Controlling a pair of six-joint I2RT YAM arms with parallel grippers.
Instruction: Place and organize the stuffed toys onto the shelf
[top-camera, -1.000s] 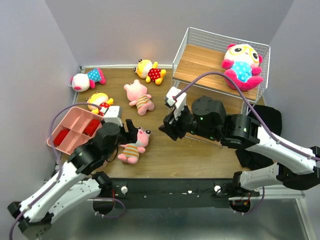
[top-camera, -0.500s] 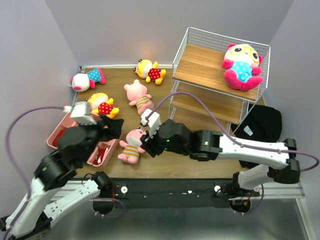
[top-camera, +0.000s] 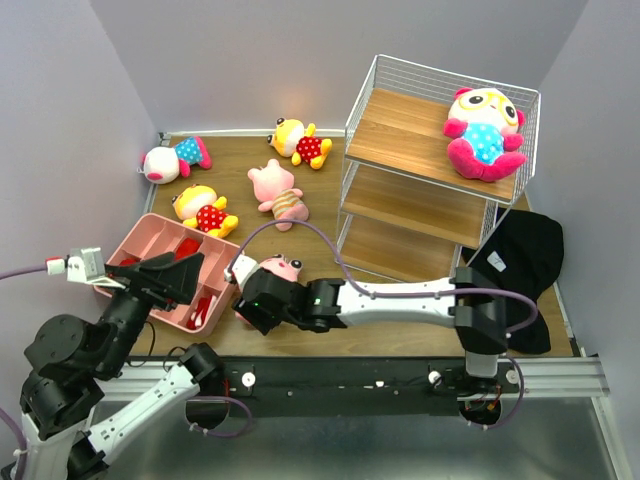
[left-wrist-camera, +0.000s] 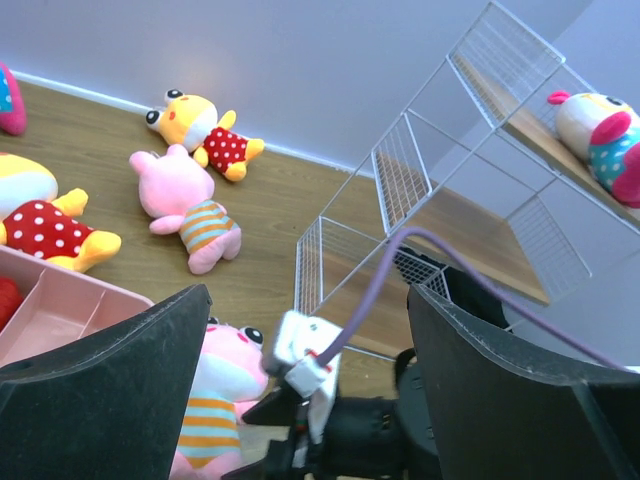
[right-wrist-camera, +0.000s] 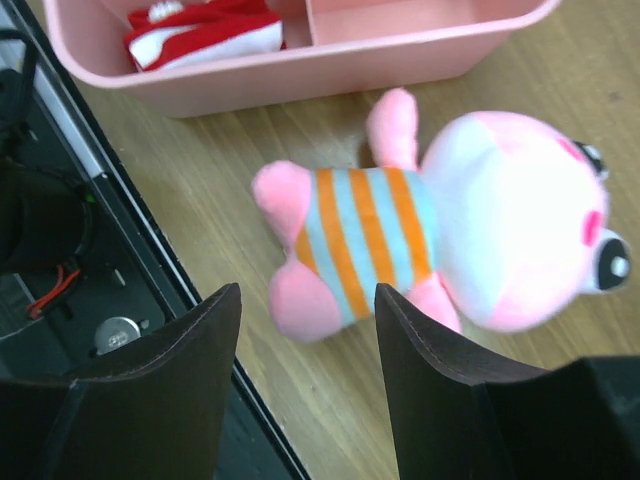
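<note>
**Right gripper poised over the striped pig**

The right gripper (right-wrist-camera: 308, 290) hangs with its jaws apart and nothing between them. The striped pig (right-wrist-camera: 370, 245) lies face up just beneath and a touch ahead of its fingertips (right-wrist-camera: 215, 320), with the pink tray (right-wrist-camera: 300, 70) just beyond. The left gripper (left-wrist-camera: 307, 290) sits up high, jaws spread wide and empty. The shelf (top-camera: 420, 205) stands well off to the right gripper's side, one white-faced toy (top-camera: 485, 130) on its top board.

The danger, I'd say: the fingers line up near the feet, so a pinch could catch only a stubby leg, and the pig would dangle or slip out. It's squashy plush with a round head and orange and blue stripes, so it likely gives under pressure. The tray looks like hard, smooth plastic, and a stray finger could shove it. Later on, the shelf's thin wire frame could snag a limb
</note>
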